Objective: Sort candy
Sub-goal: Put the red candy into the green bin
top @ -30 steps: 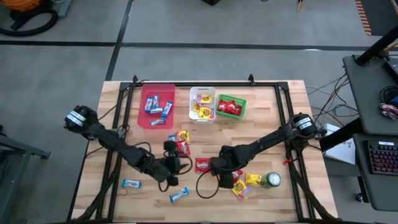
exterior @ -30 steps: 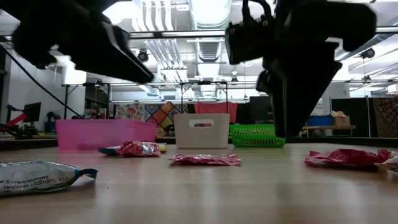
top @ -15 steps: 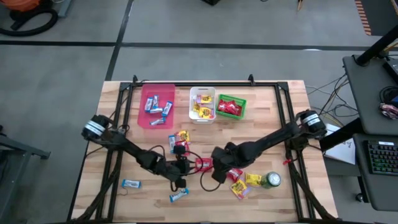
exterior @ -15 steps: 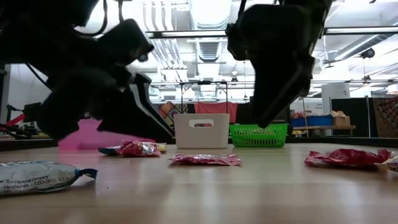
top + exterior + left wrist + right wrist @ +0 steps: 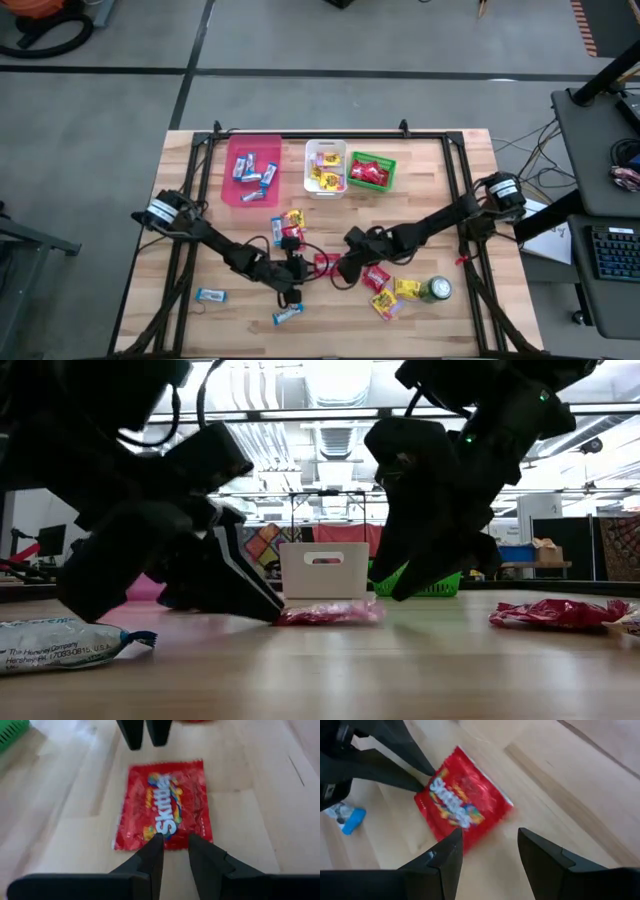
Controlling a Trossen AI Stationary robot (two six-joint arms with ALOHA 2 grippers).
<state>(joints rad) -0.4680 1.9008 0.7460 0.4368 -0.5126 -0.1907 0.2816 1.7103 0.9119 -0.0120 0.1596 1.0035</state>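
Observation:
A red candy packet (image 5: 325, 265) lies flat on the table's middle; it also shows in the left wrist view (image 5: 165, 800), the right wrist view (image 5: 462, 800) and the low view (image 5: 330, 612). My left gripper (image 5: 303, 268) is low at the packet's left end, its fingers nearly together (image 5: 175, 840). My right gripper (image 5: 343, 268) is open (image 5: 490, 845) and hovers just right of the packet, above the table (image 5: 395, 592), touching nothing. My left gripper has its two fingertips (image 5: 157, 840) on the red packet's edge nearest them (image 5: 172, 837), which shows in the narrow gap between them. The fingers come slanting down from the table's left (image 5: 250, 585). The packet lies flat on the table.
A pink bin (image 5: 232, 190), a white bin (image 5: 309, 170) and a green bin (image 5: 391, 172) stand at the far side. Blue bars (image 5: 210, 296) (image 5: 288, 314) lie near left. Yellow and red packets (image 5: 392, 290) and a green can (image 5: 436, 290) lie near right; more packets (image 5: 289, 228) lie at centre.
My left gripper has gone toward the table's right edge and down, until its fingertips reached the red packet's left end. My right gripper has tipped and come down lower beside the packet's right end. The packet's left end has bunched up a little.

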